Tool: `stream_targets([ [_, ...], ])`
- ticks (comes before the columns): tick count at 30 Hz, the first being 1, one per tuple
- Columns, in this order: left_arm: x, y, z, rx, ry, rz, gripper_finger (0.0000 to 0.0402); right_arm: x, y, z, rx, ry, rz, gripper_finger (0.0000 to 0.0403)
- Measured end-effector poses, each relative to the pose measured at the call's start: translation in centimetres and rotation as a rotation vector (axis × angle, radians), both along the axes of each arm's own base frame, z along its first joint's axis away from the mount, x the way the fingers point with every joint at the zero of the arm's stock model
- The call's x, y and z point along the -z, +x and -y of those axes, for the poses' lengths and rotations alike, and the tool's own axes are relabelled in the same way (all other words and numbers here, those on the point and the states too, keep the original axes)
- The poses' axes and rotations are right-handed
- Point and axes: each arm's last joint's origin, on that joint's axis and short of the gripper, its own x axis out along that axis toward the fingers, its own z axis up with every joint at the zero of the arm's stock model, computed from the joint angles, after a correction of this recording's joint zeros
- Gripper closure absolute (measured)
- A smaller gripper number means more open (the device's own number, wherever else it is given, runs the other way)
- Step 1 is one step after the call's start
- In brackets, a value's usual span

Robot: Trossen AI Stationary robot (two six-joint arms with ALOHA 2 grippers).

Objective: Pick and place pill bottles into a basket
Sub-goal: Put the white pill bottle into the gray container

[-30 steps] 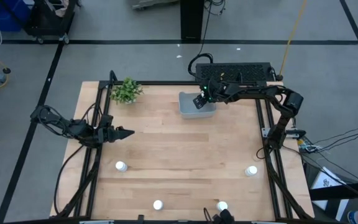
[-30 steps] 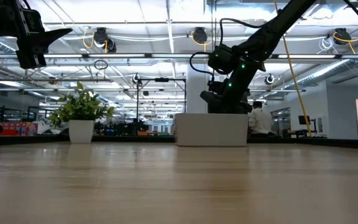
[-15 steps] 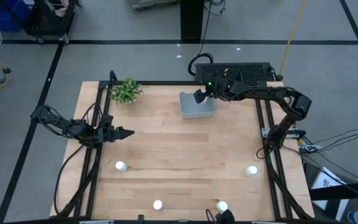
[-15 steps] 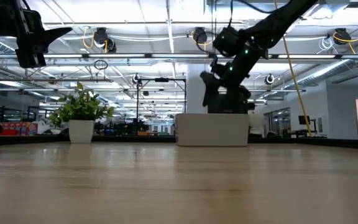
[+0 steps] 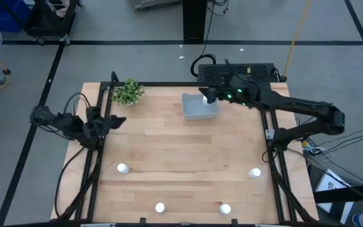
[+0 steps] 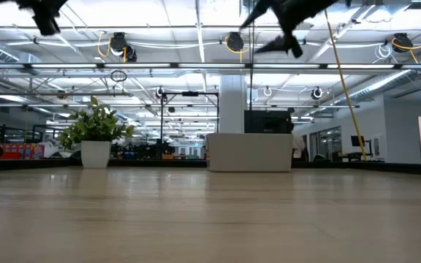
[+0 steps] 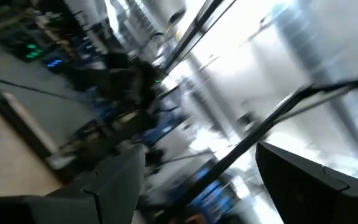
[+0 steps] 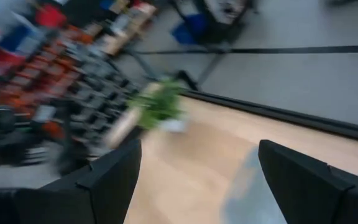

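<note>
Pale wooden bench (image 5: 181,151) carries the basket (image 5: 200,107) at twelve o'clock and four pill bottles (image 5: 123,168) across six, so with right jaws (image 5: 205,98) wide and empty above the basket, fetching another bottle looks next; left jaws (image 5: 113,121) wait wide at nine.

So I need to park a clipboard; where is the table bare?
The wide middle, between the basket and the pill bottles along the near edge, is bare. The far edge is crowded: plant, basket, right gripper.
</note>
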Motion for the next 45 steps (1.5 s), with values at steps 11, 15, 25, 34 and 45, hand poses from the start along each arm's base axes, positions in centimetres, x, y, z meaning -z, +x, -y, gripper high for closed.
stream_targets([
  [11,-7.8,1.8,0.9,0.03,0.336,-0.69,0.0092,-5.2,-2.4,-6.4,-0.136,-0.038,0.349,0.0088],
  [15,-8.6,2.7,1.8,0.134,0.393,-1.032,0.0092,-5.8,-2.5,-7.7,-0.166,-0.081,0.385,0.0089],
  [25,-4.7,6.0,5.9,0.112,0.239,-1.789,0.0092,-6.2,-2.5,-8.8,-0.18,-0.128,0.41,0.0089],
  [34,-2.1,8.4,9.4,0.158,0.142,-1.842,0.0092,-6.7,-2.6,-8.8,-0.178,-0.134,0.463,0.009],
  [45,1.3,6.7,9.7,0.163,0.017,-1.897,0.0092,-6.7,-2.6,-9.6,-0.236,-0.11,0.472,0.009],
])
